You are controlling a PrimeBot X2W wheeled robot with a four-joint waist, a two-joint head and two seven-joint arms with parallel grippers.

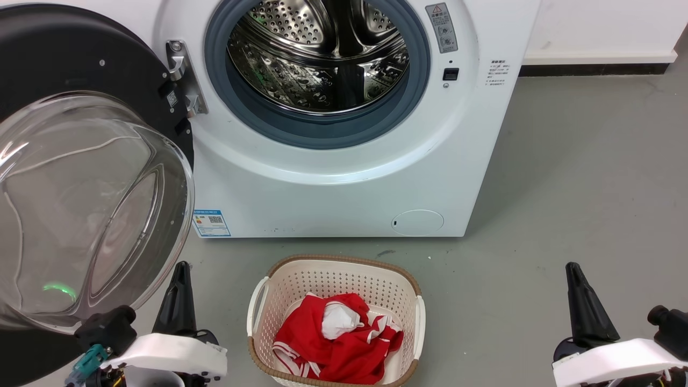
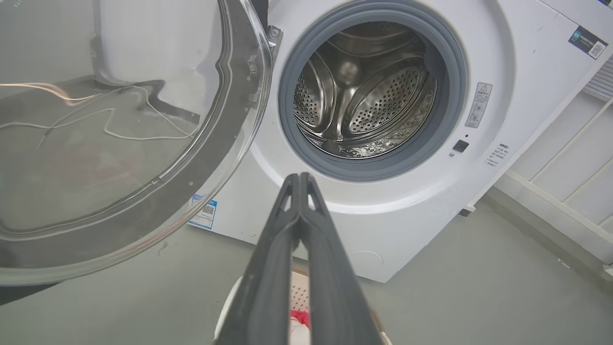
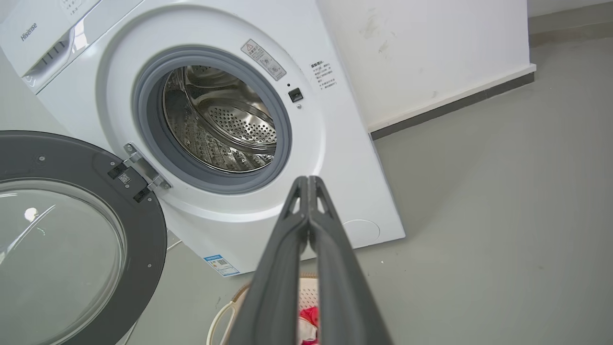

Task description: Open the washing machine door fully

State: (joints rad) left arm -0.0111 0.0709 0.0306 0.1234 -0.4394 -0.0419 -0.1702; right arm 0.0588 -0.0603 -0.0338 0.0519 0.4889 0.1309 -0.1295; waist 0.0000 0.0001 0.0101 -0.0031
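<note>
The white washing machine (image 1: 333, 193) stands ahead with its steel drum mouth (image 1: 317, 59) uncovered. Its door (image 1: 80, 204), black-rimmed with a bulging clear glass bowl, is swung wide out to the left on its hinge (image 1: 180, 80). The door (image 2: 110, 134) fills the left of the left wrist view and shows as the door (image 3: 62, 239) at lower left in the right wrist view. My left gripper (image 1: 181, 267) is shut, empty, just right of the door's lower rim. My right gripper (image 1: 572, 267) is shut and empty over bare floor at lower right. Both grippers (image 2: 300, 175) (image 3: 307, 178) show fingertips pressed together.
A beige laundry basket (image 1: 258, 301) holding red and white clothes (image 1: 338, 333) sits on the grey floor in front of the machine, between my arms. A white wall with a dark skirting (image 1: 591, 69) runs behind on the right. A thin white cable shows through the door glass.
</note>
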